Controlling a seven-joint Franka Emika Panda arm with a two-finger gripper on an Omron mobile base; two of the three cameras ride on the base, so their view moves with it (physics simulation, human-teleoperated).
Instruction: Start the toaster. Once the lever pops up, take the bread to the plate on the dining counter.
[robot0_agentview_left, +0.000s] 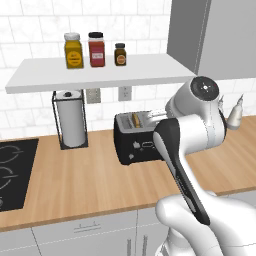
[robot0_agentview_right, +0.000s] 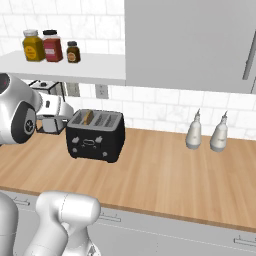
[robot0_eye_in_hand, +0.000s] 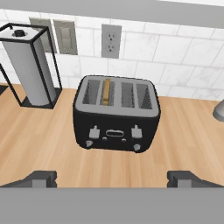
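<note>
The tabletop (robot0_eye_in_hand: 39, 140) of light wood carries the black toaster (robot0_eye_in_hand: 116, 114) near the tiled wall, a paper-towel holder (robot0_eye_in_hand: 29, 65) to its left. My claw (robot0_eye_in_hand: 112, 178) hangs in front of the toaster, apart from it, fingers spread wide and empty. The bread (robot0_eye_in_hand: 106, 91) stands in a left-hand slot

Bright, even rendered light, no glare. Soft shadow under the shelf (robot0_agentview_left: 100, 75) and beside the toaster (robot0_eye_in_hand: 116, 114) (faint). Slightly low-res, no blur or edge distortion.
</note>
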